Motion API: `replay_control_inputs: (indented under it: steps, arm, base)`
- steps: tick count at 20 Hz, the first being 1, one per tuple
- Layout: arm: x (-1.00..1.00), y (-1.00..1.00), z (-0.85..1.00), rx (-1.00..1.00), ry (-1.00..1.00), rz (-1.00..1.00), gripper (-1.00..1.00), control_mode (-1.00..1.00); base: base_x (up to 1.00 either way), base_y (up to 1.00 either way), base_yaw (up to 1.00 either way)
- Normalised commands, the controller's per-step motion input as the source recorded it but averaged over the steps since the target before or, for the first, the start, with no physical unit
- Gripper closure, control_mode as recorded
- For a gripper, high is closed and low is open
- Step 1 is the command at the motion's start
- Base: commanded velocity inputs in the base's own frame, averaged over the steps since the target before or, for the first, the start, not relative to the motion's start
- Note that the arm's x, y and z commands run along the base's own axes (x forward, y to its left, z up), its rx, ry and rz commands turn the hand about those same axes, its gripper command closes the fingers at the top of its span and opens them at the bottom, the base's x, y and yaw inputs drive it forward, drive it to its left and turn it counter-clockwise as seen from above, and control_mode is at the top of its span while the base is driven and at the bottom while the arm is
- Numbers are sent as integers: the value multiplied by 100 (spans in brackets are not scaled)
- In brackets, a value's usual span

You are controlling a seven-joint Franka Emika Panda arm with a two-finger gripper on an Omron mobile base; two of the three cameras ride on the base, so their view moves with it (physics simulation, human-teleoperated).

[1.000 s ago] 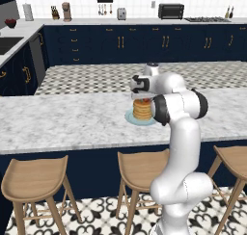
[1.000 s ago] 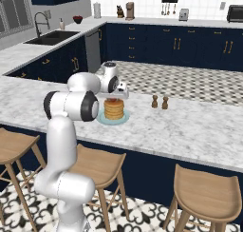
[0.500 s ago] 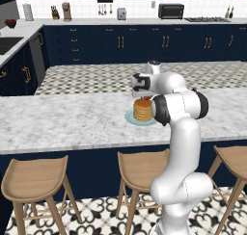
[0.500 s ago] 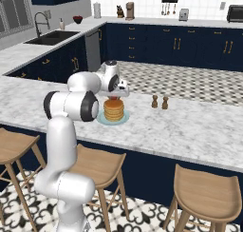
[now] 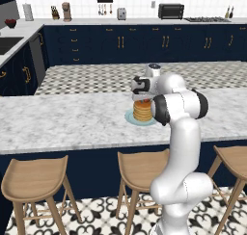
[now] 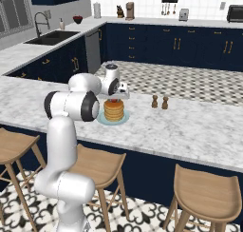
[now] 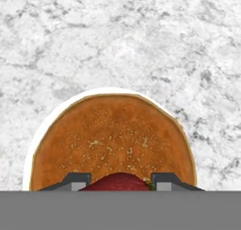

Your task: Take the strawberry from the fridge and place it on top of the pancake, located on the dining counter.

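The gripper (image 7: 119, 182) hangs right over the pancake stack, at the bottom middle of the hand view, its two dark tips closed on the strawberry (image 7: 117, 182), the red berry sitting between them. From the left base view, the gripper (image 5: 143, 98) is just above centre of the frame, directly over the stack.

The dining counter (image 5: 62, 121) runs as a long marble band across the middle of that picture. On it, near centre, the pale blue plate (image 5: 130, 117) carries the pancake (image 5: 142, 111).

In the right base view, two small dark shakers (image 6: 159, 102) stand on the counter right of the pancake (image 6: 114, 111), well apart from it.
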Motion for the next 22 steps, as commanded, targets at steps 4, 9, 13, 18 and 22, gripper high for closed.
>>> replay_control_inputs:
  steps: [4, 9, 13, 18, 22]
  arm:
    - [-7, 0, -22, 0, -1, 4, -100, -100]
    - [-30, 0, 12, 0, -1, 3, -100, -100]
    - [-17, 0, 46, 0, 0, 0, -100, -100]
    - [-12, -1, 57, 0, 0, 0, -100, -100]
    - [-36, -18, 24, 0, 0, 0, -100, -100]
  base:
    - [0, 0, 0]
    - [0, 0, 0]
    - [0, 0, 0]
    - [0, 0, 0]
    - [0, 0, 0]
